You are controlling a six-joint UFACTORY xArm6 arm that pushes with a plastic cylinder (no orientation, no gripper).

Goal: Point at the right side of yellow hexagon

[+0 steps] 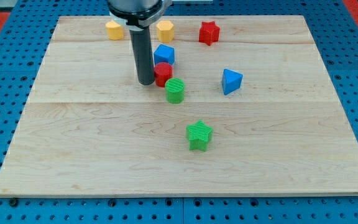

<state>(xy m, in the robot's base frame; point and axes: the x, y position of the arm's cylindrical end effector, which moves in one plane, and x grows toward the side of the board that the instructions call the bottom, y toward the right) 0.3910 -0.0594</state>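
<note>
Camera view: my tip [146, 82] touches the red cylinder [163, 73]; yellow hexagon [165, 30] well apart.

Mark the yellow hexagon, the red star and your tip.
yellow hexagon [165, 30], camera view, on its top face.
red star [209, 32], camera view, at its centre.
my tip [146, 81], camera view, the rod's very end, just left of the red cylinder [163, 73].
</note>
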